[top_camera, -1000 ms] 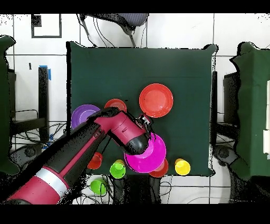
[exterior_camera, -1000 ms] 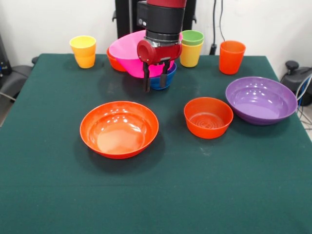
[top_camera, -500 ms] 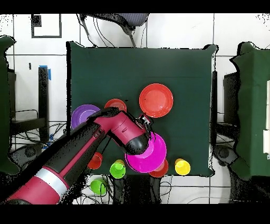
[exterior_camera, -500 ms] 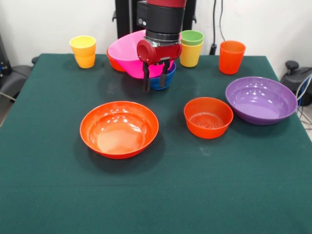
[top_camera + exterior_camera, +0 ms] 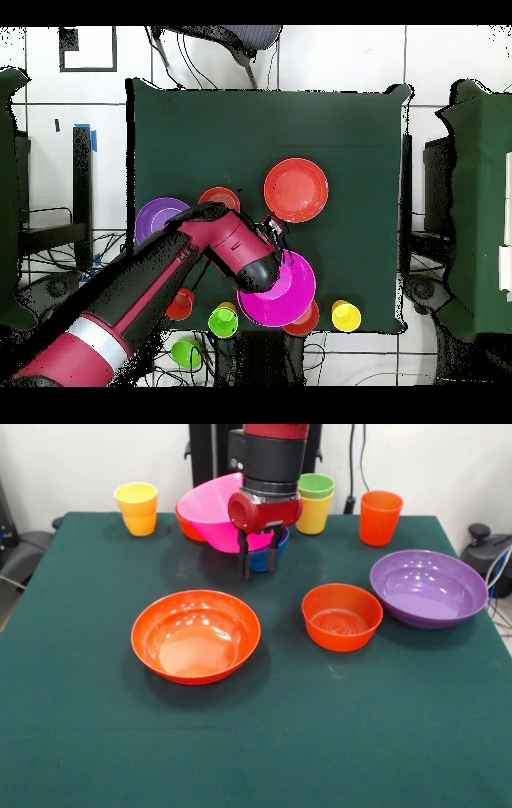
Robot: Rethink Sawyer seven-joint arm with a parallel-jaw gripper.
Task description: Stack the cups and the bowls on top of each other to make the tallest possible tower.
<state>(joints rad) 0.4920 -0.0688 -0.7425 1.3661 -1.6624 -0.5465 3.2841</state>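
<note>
The big pink bowl (image 5: 210, 514) leans tilted on a small orange bowl (image 5: 186, 526) and the small blue bowl (image 5: 264, 558) at the back of the table. My gripper (image 5: 258, 568) hangs just in front of them, open, its fingers apart and holding nothing. From above, the gripper (image 5: 272, 231) sits between the pink bowl (image 5: 280, 292) and the wide orange bowl (image 5: 296, 190). The wide orange bowl (image 5: 196, 635), another small orange bowl (image 5: 342, 616) and the purple bowl (image 5: 428, 588) stand separately. A green cup (image 5: 316, 486) sits nested in a yellow cup (image 5: 312, 516).
A yellow cup (image 5: 137, 508) stands at the back left and the taller orange cup (image 5: 379, 518) at the back right. The green cloth table (image 5: 256, 744) stretches toward the front edge. My arm (image 5: 150, 290) crosses over the purple bowl (image 5: 152, 214) side.
My gripper has shifted slightly to the right in the front view. The pink bowl and the other pieces have stayed put.
</note>
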